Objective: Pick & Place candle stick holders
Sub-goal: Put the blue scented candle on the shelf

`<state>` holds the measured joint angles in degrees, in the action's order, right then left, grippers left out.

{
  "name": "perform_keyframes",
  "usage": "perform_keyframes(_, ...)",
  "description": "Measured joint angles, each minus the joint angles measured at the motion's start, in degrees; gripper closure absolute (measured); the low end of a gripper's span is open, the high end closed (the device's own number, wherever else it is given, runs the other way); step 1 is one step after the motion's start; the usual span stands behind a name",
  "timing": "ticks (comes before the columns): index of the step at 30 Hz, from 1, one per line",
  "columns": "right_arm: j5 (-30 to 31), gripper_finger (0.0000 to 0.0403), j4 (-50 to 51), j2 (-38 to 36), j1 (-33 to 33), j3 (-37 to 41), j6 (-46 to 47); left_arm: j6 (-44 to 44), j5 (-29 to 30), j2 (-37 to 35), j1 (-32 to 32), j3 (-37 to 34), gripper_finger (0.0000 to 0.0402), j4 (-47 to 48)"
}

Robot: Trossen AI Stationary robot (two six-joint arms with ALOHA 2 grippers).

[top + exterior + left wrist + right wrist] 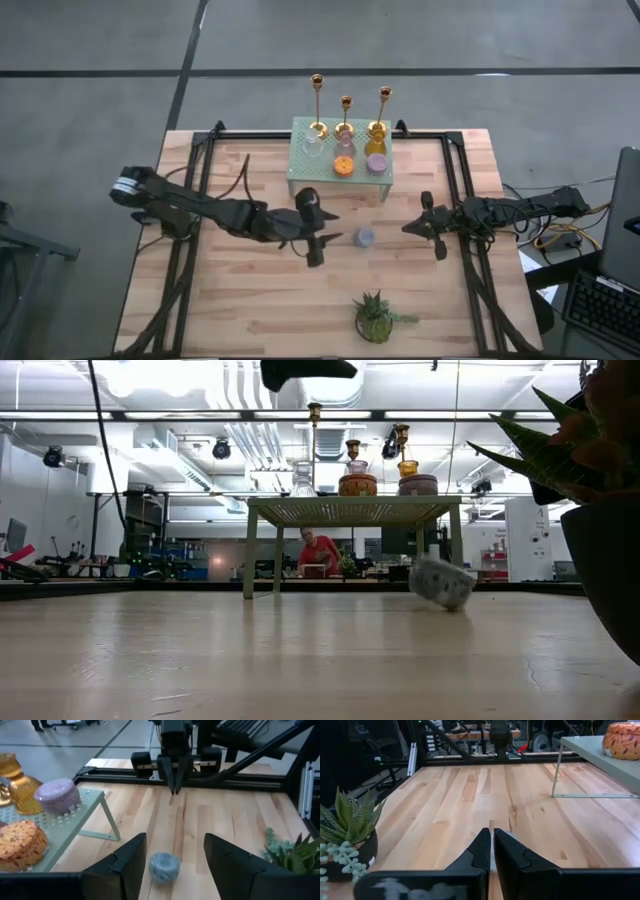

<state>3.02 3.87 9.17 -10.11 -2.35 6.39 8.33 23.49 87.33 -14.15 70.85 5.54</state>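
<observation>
Three candle stick holders (345,115), shiny gold metal, thin stems with flared round bases and small top cups, stand upright in a row at the upper centre of the high view, long axes vertical, bases on the rear edge of a pale green perforated stand (305,160). The stand is a flat mesh-like plate on thin legs, open underneath in the low view. In the high view it also carries a textured orange puck (343,165), a purple puck (376,162) and a clear glass piece (313,145). The tabletop (230,290) is light wood planking with a black metal frame along its edges. A small blue-grey speckled puck (364,237) lies on the wood at frame centre, in front of the stand. The left claw (327,236) sits just left of that puck, fingers spread; in the left wrist view the puck is between the dark fingers (125,865), no contact visible. The right claw (432,228) waits right of centre, fingers pressed together, holding nothing. A spiky green potted plant (376,317) sits near the lower edge. Wide bare wood at lower left and between the claws; the arms are well apart from the holders.
</observation>
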Motion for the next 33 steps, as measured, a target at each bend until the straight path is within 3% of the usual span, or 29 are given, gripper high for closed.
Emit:
perform_keyframes(7, 0.0, 0.0385, 0.0, 0.0, 0.0, 0.0, 0.0, -1.0, 0.0, 5.4, 0.6, 0.0, 0.0177, -6.1)
perform_keyframes(12, 0.0, 0.0385, -0.1, 0.0, 0.0, 0.0, 0.0, -0.3, -0.4, 11.5, 2.8, 0.0, 0.0127, -9.5)
perform_keyframes(18, 0.0, 0.0385, 0.0, 0.0, 0.0, 0.0, 0.0, 7.3, 1.6, 18.0, 7.0, -0.1, 0.0074, -11.3)
perform_keyframes(33, 0.0, 0.0385, -0.1, 0.0, 0.0, 0.0, 0.0, 8.1, 0.4, 29.0, 8.6, 0.4, 0.0065, -22.1)
